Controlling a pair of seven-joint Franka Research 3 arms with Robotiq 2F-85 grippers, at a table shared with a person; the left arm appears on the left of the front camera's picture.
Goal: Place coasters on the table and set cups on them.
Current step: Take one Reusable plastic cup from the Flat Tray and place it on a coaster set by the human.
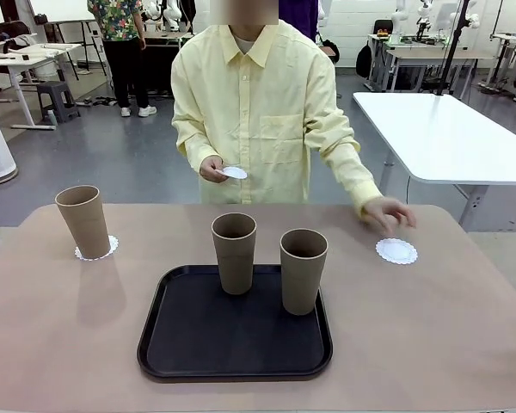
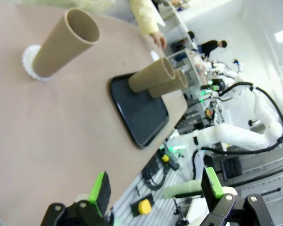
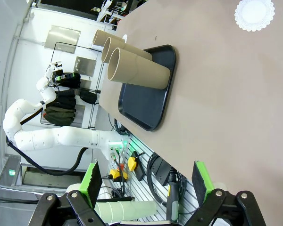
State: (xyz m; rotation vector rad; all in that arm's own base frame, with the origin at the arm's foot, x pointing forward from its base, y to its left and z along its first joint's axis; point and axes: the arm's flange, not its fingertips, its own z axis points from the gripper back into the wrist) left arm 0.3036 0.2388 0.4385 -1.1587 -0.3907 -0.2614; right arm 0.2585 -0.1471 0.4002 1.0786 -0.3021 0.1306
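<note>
Three taupe tumblers stand upright on the beige table [image 1: 447, 335], long axes vertical, wider mouths up. The first cup [image 1: 84, 221] sits on a lacy coaster [image 1: 96, 250] near the far left corner. The second cup [image 1: 234, 252] and third cup [image 1: 303, 270] stand near each other, not touching, on the far half of a black tray [image 1: 198, 340] at centre. A bare coaster [image 1: 396, 251] lies flat near the far right edge, open tabletop all around it. Across the table a person in a yellow shirt pinches a third coaster [image 1: 235, 172] in one hand [image 1: 211, 168] at waist height; the other hand [image 1: 387, 212], blurred, fingers loosely spread, hovers just beyond the bare coaster. The left gripper [image 2: 156, 184] and right gripper [image 3: 146, 181] hang by the table's near side, jaws wide apart and empty.
</note>
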